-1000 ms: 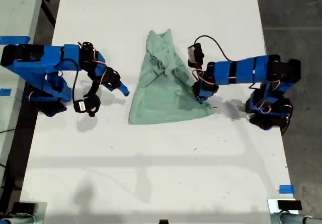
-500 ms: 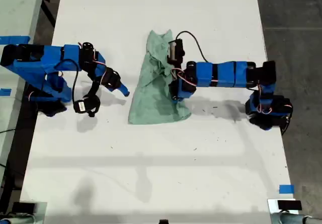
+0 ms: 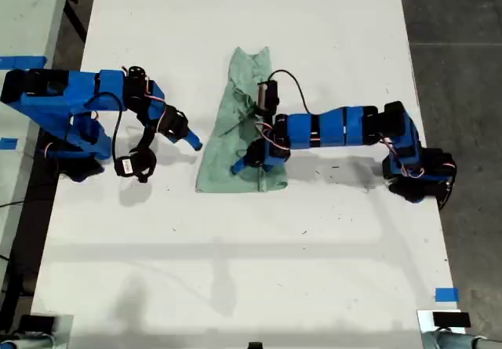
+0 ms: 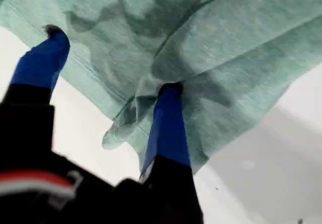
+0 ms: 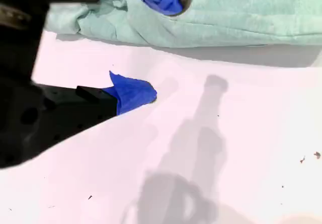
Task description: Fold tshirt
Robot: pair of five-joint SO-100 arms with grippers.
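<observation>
Mint-green tshirt (image 3: 239, 125) lies mid-table (image 3: 235, 270) in the exterior view, now narrower: over the last second its 3 o'clock flap was carried across toward 9 o'clock, so the first lengthwise fold looks nearly laid. My first gripper (image 3: 249, 159) sits over the hem.

First wrist view: jaws spread, one finger (image 4: 168, 128) tucked under a fabric ridge, the other (image 4: 43, 58) on the cloth; release appears under way.

Second wrist view: my second gripper (image 5: 151, 45) spread, empty, just beside the tshirt's edge.
</observation>
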